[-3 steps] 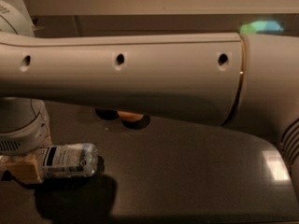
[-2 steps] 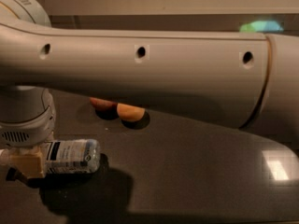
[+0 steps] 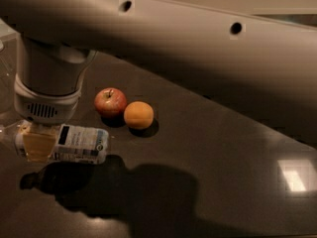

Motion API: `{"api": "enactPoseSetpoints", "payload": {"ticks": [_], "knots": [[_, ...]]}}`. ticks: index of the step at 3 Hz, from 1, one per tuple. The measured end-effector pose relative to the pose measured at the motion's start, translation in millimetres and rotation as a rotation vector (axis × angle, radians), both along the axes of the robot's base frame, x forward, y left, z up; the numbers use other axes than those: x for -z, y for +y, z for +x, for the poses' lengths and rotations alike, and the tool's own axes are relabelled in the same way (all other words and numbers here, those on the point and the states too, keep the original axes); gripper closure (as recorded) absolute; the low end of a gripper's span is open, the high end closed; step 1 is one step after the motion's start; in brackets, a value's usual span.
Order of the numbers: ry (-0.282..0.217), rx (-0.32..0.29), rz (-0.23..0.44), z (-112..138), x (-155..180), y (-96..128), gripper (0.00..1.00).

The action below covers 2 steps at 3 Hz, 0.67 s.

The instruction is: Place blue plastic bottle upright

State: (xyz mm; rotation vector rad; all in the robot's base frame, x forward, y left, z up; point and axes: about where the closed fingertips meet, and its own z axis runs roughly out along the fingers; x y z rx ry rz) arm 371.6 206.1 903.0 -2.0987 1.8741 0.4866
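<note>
in the lower left of the frame the gripper (image 3: 35,144) is clamping the blue plastic bottle (image 3: 81,144), which is lying on its side and throwing a shadow on the dark table (image 3: 213,177). behind it a red apple (image 3: 110,101) and an orange (image 3: 138,114) are sitting just beside each other. the pale arm (image 3: 198,48) is stretching across the top of the frame.

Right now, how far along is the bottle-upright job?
Done: the gripper is closed on the blue plastic bottle, left of the apple and orange.
In hand: the bottle is horizontal, its shadow offset below, so probably lifted.
Left: turn it upright, set it on the table, release.
</note>
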Motion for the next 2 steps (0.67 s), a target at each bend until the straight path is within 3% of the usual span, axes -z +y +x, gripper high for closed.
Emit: {"api": "enactPoseSetpoints", "payload": {"ticks": [2], "knots": [[-0.03, -0.021, 0.318, 8.9, -37.4, -9.6, 1.0]]}}
